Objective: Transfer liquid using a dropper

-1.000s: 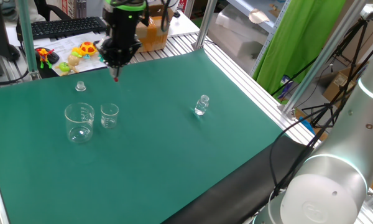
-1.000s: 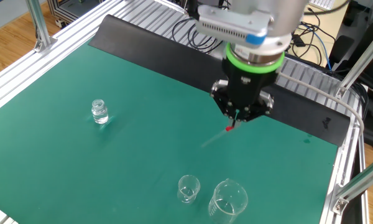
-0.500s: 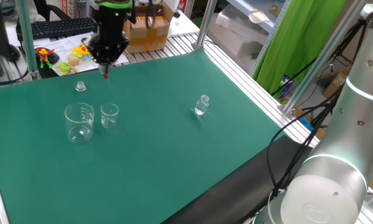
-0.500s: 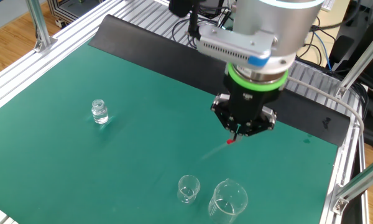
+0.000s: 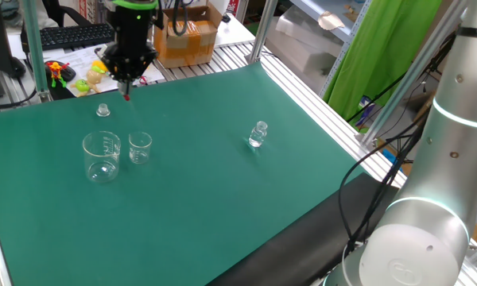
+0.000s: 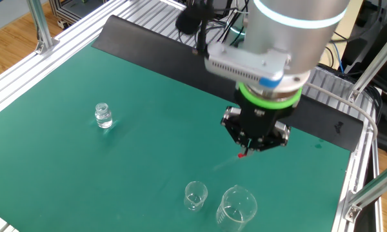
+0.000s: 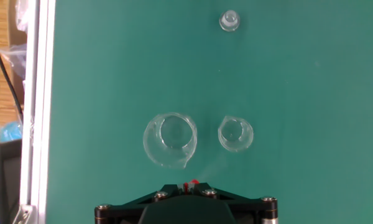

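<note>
Larger beaker [image 5: 102, 156] with faint unreadable markings, smaller beaker [image 5: 140, 148] just right, gripper [image 5: 127, 82] beyond them pinching the dropper [image 5: 127, 95] – red bulb showing, keyboard [image 5: 73, 34] and toys [image 5: 103, 70] far back – absent from the hand view.

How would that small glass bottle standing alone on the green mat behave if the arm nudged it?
The small glass bottle looks narrow and upright, so a high nudge would probably tip it. It seems round, so once down it may roll across the flat green mat. Being clear glass, it is likely stiff, smooth and breakable.
</note>
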`<action>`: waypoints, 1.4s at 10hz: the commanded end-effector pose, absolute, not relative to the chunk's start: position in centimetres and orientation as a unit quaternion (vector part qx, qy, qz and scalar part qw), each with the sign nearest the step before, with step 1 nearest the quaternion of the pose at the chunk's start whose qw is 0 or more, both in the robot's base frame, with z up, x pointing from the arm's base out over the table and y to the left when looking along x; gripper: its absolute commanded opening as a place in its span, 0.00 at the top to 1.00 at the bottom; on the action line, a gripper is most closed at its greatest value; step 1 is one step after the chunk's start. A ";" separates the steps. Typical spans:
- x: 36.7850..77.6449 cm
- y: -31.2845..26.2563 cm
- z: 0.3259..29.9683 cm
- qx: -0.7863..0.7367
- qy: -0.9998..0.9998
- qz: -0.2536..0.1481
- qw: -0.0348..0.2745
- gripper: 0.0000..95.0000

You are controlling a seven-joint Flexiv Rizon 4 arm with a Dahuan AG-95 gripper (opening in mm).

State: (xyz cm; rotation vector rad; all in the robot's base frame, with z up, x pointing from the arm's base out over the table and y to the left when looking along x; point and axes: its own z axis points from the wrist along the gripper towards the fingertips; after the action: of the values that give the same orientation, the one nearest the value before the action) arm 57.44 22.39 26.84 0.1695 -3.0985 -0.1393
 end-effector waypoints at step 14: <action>59.1 21.8 23.1 0.056 -0.997 -0.053 0.011 1.00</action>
State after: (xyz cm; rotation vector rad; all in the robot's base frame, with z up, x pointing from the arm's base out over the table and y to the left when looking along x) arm 58.97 21.70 22.89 0.1741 -3.1116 -0.1620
